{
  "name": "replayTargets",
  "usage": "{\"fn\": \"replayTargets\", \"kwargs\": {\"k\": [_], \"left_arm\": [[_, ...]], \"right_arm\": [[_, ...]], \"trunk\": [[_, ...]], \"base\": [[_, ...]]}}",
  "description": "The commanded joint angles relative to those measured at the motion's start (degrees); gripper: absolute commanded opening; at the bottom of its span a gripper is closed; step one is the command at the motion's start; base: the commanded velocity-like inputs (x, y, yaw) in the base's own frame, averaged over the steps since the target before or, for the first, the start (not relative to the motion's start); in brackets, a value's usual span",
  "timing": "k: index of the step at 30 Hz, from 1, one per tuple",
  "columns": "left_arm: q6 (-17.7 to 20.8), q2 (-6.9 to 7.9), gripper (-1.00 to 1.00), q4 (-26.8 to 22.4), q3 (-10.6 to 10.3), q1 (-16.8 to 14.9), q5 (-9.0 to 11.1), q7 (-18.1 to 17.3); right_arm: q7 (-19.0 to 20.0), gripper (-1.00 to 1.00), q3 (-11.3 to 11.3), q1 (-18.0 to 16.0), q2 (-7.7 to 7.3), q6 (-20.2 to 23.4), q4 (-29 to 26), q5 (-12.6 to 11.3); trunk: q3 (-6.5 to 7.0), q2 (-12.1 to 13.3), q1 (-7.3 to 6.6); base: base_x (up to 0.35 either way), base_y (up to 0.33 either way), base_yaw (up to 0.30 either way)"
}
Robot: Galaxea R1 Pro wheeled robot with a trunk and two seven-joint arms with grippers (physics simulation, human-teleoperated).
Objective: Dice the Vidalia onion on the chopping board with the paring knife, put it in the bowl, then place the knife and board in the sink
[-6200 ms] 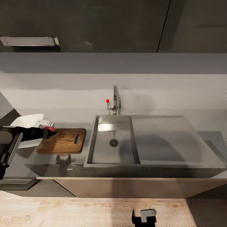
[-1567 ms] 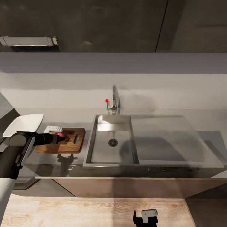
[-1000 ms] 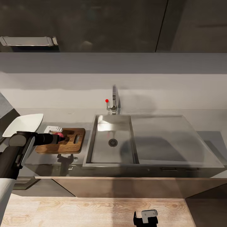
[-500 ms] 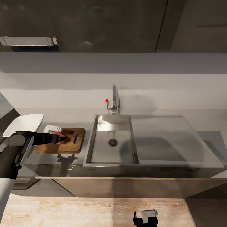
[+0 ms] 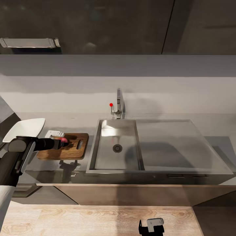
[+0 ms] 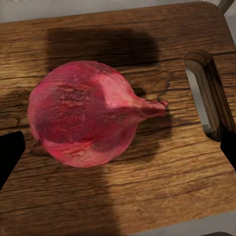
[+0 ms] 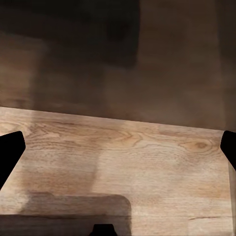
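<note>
Your left pincer is spread wide over the round pinkish-red onion, which sits free on the dark-brown wooden chopping board. Lift straight up so you don't nudge it, then fetch the knife. Right pincer also spread.
</note>
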Motion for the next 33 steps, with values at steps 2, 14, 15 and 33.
{"fn": "replayTargets", "kwargs": {"k": [2,14,15,33], "left_arm": [[0.3,0.0,1.0,-0.14,0.07,-0.03,-0.12,-0.27],[0.33,0.0,1.0,-1.01,0.32,-0.05,-0.12,-0.21],[0.34,0.0,1.0,-1.26,0.38,-0.05,-0.12,-0.2],[1.11,4.99,1.0,-15.26,7.2,-0.05,0.31,-0.27]], "right_arm": [[-0.3,1.0,0.47,-0.05,0.03,-0.1,0.07,-0.25],[-0.3,1.0,0.47,-0.05,0.03,-0.09,0.07,-0.25],[-0.3,1.0,0.47,-0.05,0.02,-0.09,0.07,-0.25],[-0.3,1.0,0.47,-0.05,0.0,-0.09,0.07,-0.25]], "trunk": [[-0.1,-0.11,0.03],[-0.1,-0.11,0.03],[-0.1,-0.11,0.03],[-0.1,-0.11,0.03]], "base": [[0.0,0.0,0.0],[0.0,0.0,0.0],[0.0,0.0,0.0],[0.0,0.0,0.0]]}}
